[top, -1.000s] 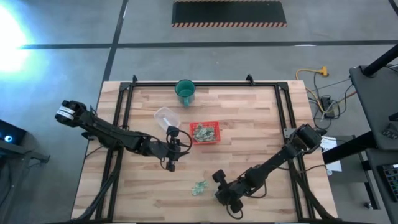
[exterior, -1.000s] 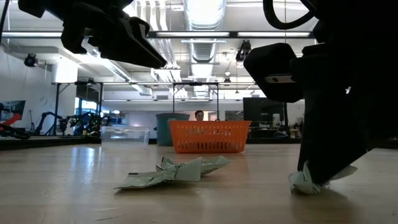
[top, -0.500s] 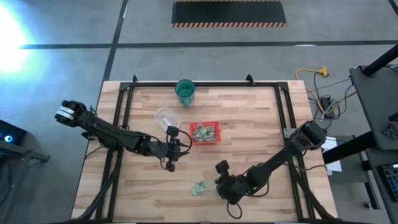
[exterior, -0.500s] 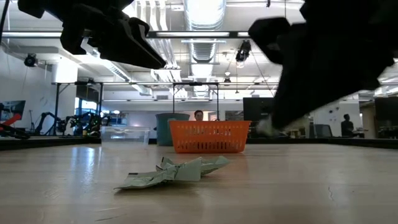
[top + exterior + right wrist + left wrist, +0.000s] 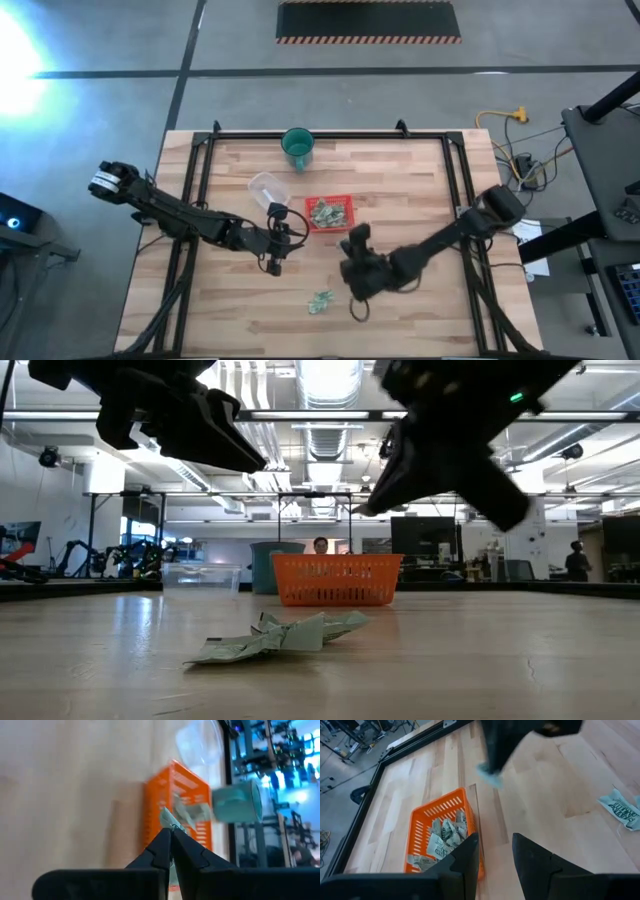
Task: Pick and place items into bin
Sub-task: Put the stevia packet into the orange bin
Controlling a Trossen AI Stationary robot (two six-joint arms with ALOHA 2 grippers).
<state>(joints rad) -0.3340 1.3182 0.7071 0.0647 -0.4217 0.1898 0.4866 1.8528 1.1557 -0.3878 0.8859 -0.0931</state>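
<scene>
Right pincer (image 5: 171,841) is clenching a pale-green item (image 5: 170,819) near the red bin (image 5: 329,214); left pincer (image 5: 493,851) is staying released beside the bin, whose long axis is lying left-right on the table (image 5: 400,180).

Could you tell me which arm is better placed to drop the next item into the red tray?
The right arm: its gripper already pinches a pale-green item close to the red tray. The left gripper waits open beside the tray, holding nothing.
</scene>
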